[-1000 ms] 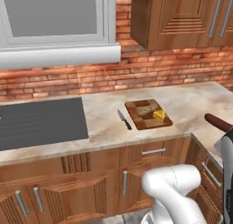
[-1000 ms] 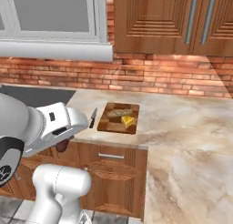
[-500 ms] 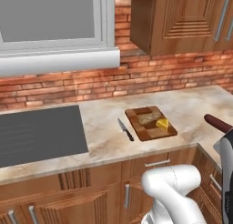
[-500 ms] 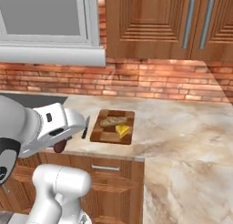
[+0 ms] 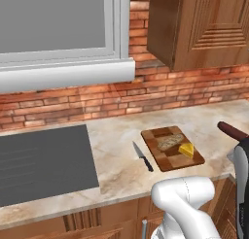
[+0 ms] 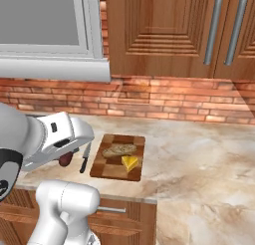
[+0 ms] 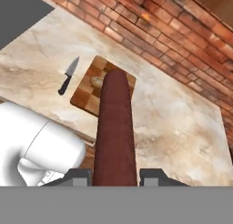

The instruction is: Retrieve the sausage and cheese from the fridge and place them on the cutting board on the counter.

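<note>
On the beige marbled counter, near its front edge, lies the rectangular cutting board, dark reddish-brown wood patched with lighter squares. A tan speckled bread-like slab rests on its far half, and the cheese, a small yellow-orange wedge, sits on the board just right of and nearer than the slab. A black-handled knife lies flat on the stone just left of the board, apart from it. Further left a flat dark grey cooktop is set into the worktop. Red brick backs the counter, with brown wooden cabinets above and below.

The white arm is bent low in front of the cabinets, its hand raised over the counter's near edge. The gripper is clamped on the sausage, a smooth, dark reddish-brown, round-ended link that juts out from between the two finger tips toward the board, held in the air above it
</note>
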{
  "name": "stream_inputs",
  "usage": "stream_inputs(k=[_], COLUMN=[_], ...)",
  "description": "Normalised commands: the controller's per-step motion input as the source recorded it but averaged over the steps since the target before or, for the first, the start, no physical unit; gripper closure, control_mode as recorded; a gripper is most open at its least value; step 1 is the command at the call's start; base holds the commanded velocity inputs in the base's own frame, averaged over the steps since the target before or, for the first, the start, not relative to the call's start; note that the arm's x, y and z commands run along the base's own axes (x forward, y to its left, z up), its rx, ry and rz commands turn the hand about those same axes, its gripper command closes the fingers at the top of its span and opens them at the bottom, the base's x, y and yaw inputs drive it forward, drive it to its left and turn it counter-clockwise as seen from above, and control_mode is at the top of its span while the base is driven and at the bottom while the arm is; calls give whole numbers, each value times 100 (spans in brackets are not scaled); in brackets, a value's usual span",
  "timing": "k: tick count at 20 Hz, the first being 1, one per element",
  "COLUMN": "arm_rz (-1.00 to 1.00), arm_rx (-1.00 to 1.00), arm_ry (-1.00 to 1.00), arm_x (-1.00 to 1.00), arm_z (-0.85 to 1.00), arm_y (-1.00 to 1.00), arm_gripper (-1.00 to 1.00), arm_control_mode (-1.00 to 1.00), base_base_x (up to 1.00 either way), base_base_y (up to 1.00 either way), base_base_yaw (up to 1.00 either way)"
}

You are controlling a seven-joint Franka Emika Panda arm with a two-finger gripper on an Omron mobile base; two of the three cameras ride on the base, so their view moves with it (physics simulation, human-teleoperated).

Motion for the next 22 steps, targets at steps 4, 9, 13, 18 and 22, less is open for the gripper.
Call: stream_inputs(k=[4, 9, 13, 18, 22], arm_rz=[0, 0, 6, 20, 19], arm_rx=[0, 0, 0, 0, 0], arm_ry=[0, 13, 20, 26, 23], arm_x=[0, 11, 24, 57, 56], arm_z=[0, -23, -49, -35, -9], arm_y=[0, 0, 3, 4, 0], arm_gripper=[100, 100, 100, 100, 100], arm_control_mode=[100, -100, -100, -100, -100], base_base_x=[55, 0, 0, 0, 0], base_base_y=[0, 0, 0, 0, 0], base_base_yaw=[0, 0, 0, 0, 0])
